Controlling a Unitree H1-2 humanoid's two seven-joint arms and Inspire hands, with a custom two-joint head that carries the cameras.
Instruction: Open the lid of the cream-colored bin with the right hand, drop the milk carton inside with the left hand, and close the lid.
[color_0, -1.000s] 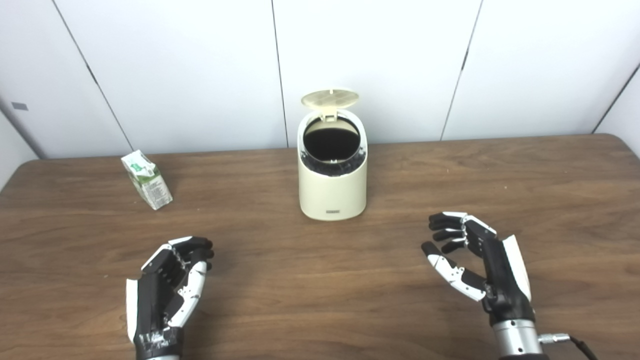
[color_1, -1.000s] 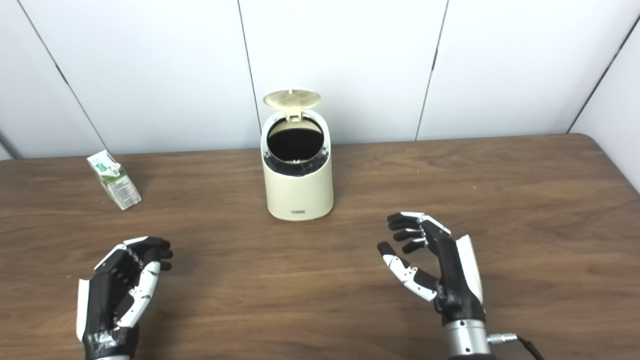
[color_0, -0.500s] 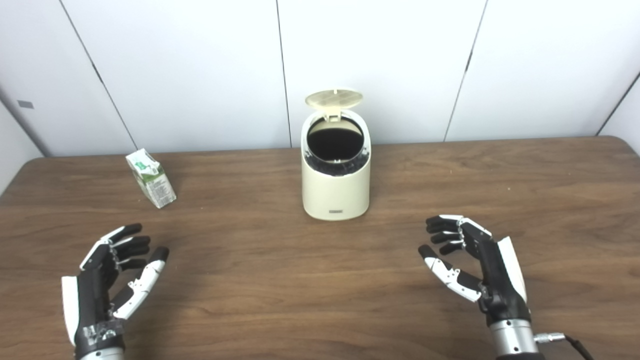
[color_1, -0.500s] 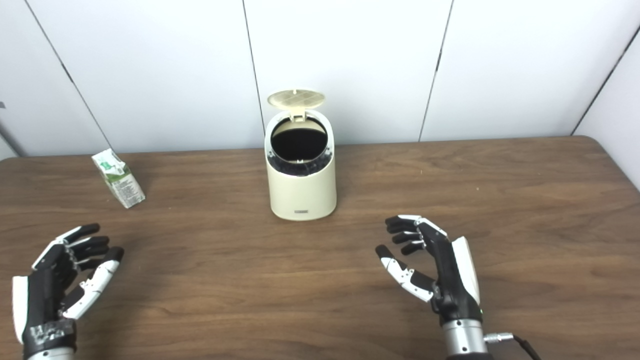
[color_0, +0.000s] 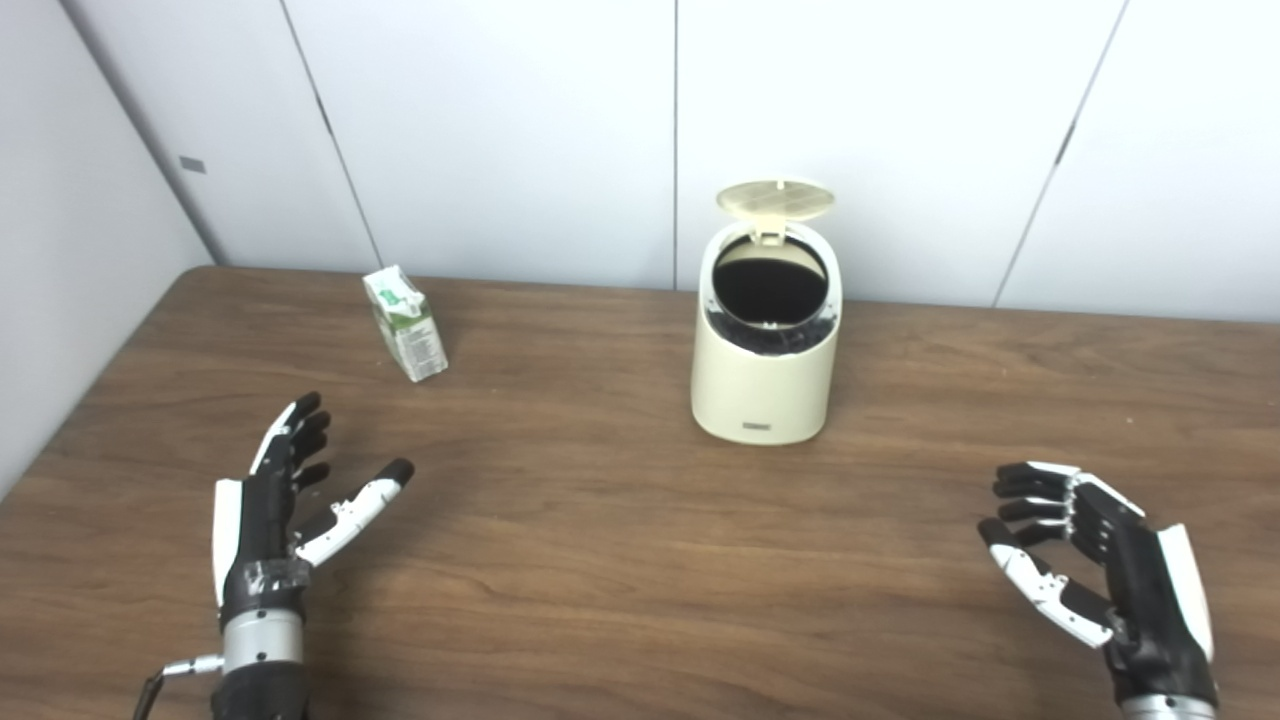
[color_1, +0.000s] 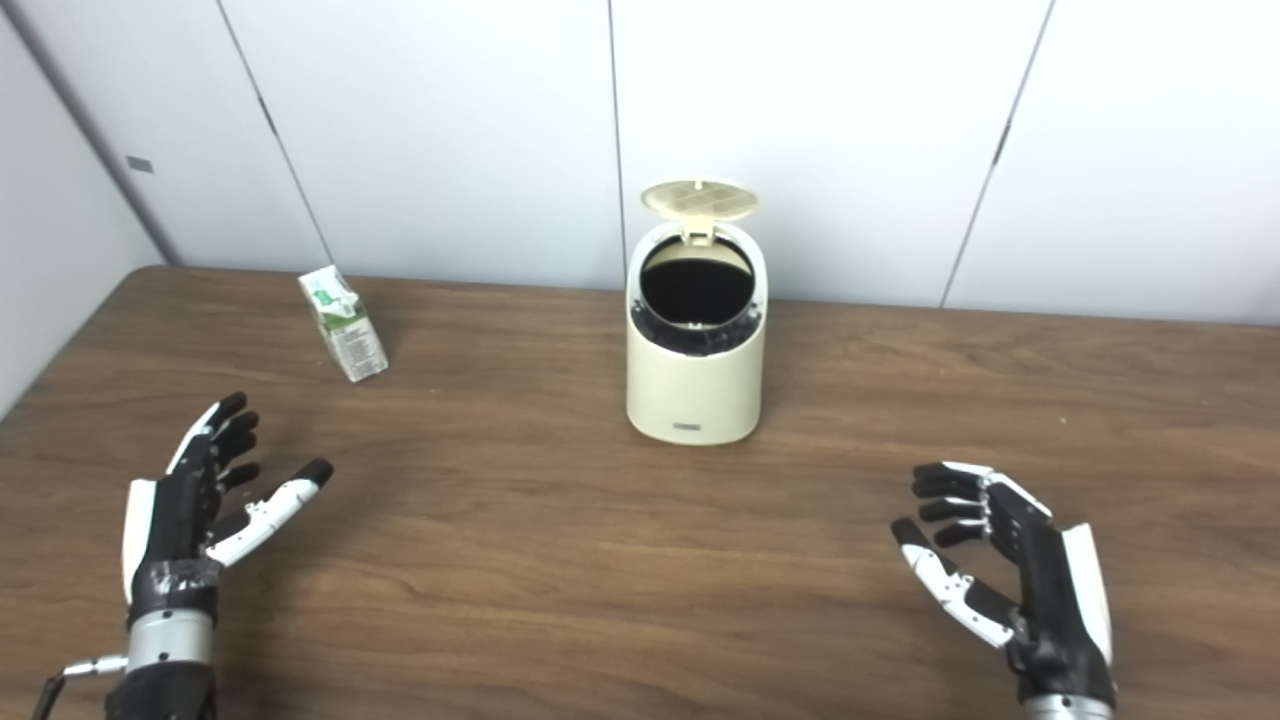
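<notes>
1. A cream-colored bin (color_0: 765, 375) is seen standing upright toward the far side of a brown wooden table (color_0: 620, 580), a little right of the middle, in front of a white panelled wall (color_0: 500, 130).
2. The lid (color_0: 775, 198) is held raised on its rear hinge, its ribbed underside turned forward, and the round dark mouth of the bin is left uncovered.
3. A small label plate is visible low on the front of the bin; its lettering cannot be read.
4. The milk carton (color_0: 405, 323), white with green print, is shown standing on the table well to the left of the bin, near the far edge, leaning slightly and turned at an angle.
5. The left hand (color_0: 290, 495) is pictured released above the near left part of the table, palm turned inward, fingers (color_0: 300, 435) stretched toward the carton and the thumb spread wide to the right. Nothing is grasped, and the carton is not touched.
6. The right hand (color_0: 1100, 560) is pictured at the near right, well apart from the bin, palm facing left, its fingers loosely curled and apart from the thumb. Nothing is held in it.
7. A cable is seen at the left wrist near the bottom edge.
</notes>
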